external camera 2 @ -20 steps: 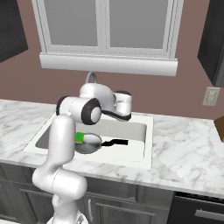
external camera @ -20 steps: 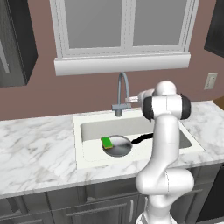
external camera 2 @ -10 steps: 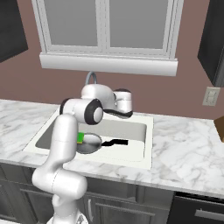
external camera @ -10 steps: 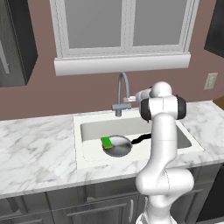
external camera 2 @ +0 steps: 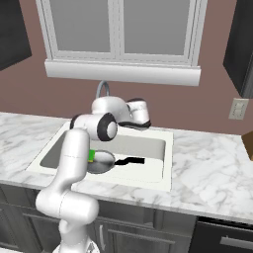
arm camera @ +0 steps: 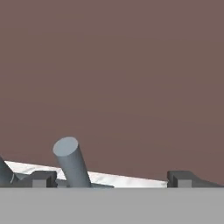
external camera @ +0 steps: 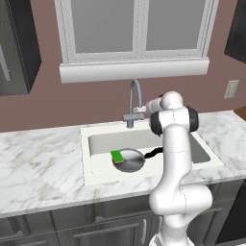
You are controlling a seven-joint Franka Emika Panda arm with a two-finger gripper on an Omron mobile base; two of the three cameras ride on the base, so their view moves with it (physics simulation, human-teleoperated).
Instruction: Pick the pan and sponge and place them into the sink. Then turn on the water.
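In the sink (external camera: 96, 144), already set down: pan (external camera: 129, 161) flat on the basin floor, black handle pointing right, sponge (external camera: 116, 156) perched on its left rim. Both clear of the drain side, so only the water left. Up at the faucet (external camera: 134, 101), fingers (arm camera: 41, 178) spread wide, empty, flanking the grey lever (arm camera: 70, 162), seemingly lined up to nudge it.

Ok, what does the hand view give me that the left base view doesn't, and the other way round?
Hand view: the tool open, its tips either side of the faucet lever, seen end-on. Left base view: the pan and sponge lying in the sink, no water running. Both: the faucet and the brown wall.
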